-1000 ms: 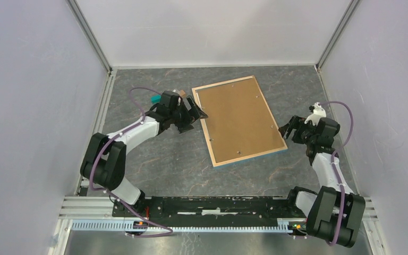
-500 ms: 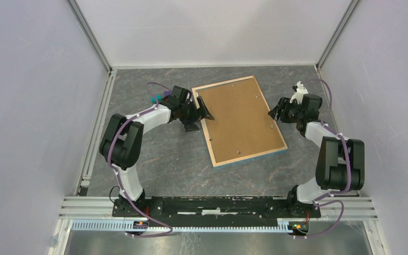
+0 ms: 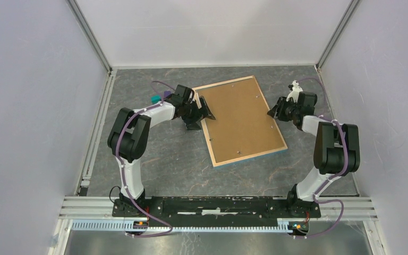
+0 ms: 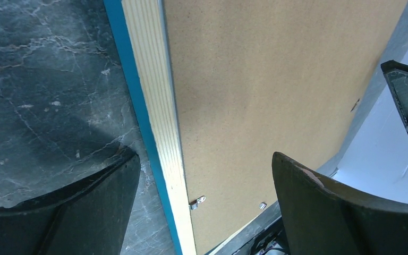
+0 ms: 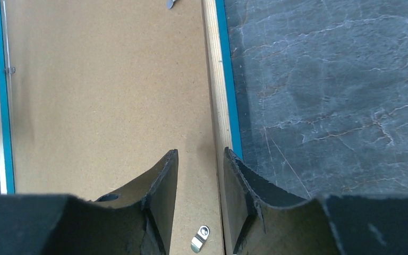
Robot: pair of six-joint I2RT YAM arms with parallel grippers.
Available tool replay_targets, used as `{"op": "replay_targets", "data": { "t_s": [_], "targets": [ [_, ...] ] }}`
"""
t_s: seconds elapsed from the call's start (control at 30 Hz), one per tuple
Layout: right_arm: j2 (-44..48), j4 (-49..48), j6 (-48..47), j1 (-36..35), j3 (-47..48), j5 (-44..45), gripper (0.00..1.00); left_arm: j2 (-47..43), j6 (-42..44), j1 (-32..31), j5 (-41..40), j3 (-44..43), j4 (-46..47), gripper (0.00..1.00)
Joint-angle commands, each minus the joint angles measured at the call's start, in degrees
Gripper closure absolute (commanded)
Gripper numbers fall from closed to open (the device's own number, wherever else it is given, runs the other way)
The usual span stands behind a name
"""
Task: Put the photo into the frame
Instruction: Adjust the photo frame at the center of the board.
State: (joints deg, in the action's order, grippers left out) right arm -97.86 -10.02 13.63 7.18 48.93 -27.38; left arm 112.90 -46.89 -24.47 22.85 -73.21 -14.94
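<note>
The frame (image 3: 206, 129) lies face down on the table, pale wood back up and a blue edge showing, with a brown backing board (image 3: 239, 119) set in it. The photo is hidden. My left gripper (image 3: 201, 117) is open and straddles the frame's left rail (image 4: 159, 106) near its far corner, one finger over the table, the other over the board (image 4: 260, 79). My right gripper (image 3: 273, 112) hangs over the frame's right rail (image 5: 216, 79), its jaws narrowly apart. A small metal turn clip (image 5: 200, 238) lies on the board between its fingers, untouched.
A teal object (image 3: 154, 99) sits on the table behind the left arm. Another turn clip (image 4: 197, 202) sits on the left rail. Grey walls close in the table on three sides, with an aluminium rail (image 3: 98, 122) along its left edge.
The right gripper has moved up along the frame's right edge and its jaws have narrowed. The left gripper has shifted right onto the frame's left rail, still wide open.
</note>
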Motion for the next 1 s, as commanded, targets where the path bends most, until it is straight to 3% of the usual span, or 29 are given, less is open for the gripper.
{"op": "replay_targets", "data": {
  "t_s": [0.0,0.4,0.63,0.7,0.87,0.97],
  "targets": [
    [-1.1,-2.0,-1.1,-0.9,1.3,-0.9,0.57,0.8,3.8,0.2,0.1,-2.4,0.0,0.00],
    [-1.5,-2.7,-0.7,-4.5,-1.2,-3.8,0.56,3.0,3.6,0.2,3.1,-3.6,0.7,0.00],
    [2.6,-15.4,9.2,-4.9,-4.3,-16.0,0.51,3.6,4.3,0.2,3.2,-4.4,-0.2,0.00],
    [3.2,-11.4,5.8,-4.6,-2.5,-13.6,0.45,3.4,4.9,0.3,2.3,-4.8,-1.4,0.00],
    [3.1,5.1,-2.5,-3.4,3.4,7.9,0.23,2.0,5.8,1.3,0.7,-4.3,-2.8,0.00],
    [0.9,7.3,-1.8,-2.5,4.2,11.2,0.20,2.2,5.8,1.5,2.0,-4.4,-2.7,0.00]
  ]
}}
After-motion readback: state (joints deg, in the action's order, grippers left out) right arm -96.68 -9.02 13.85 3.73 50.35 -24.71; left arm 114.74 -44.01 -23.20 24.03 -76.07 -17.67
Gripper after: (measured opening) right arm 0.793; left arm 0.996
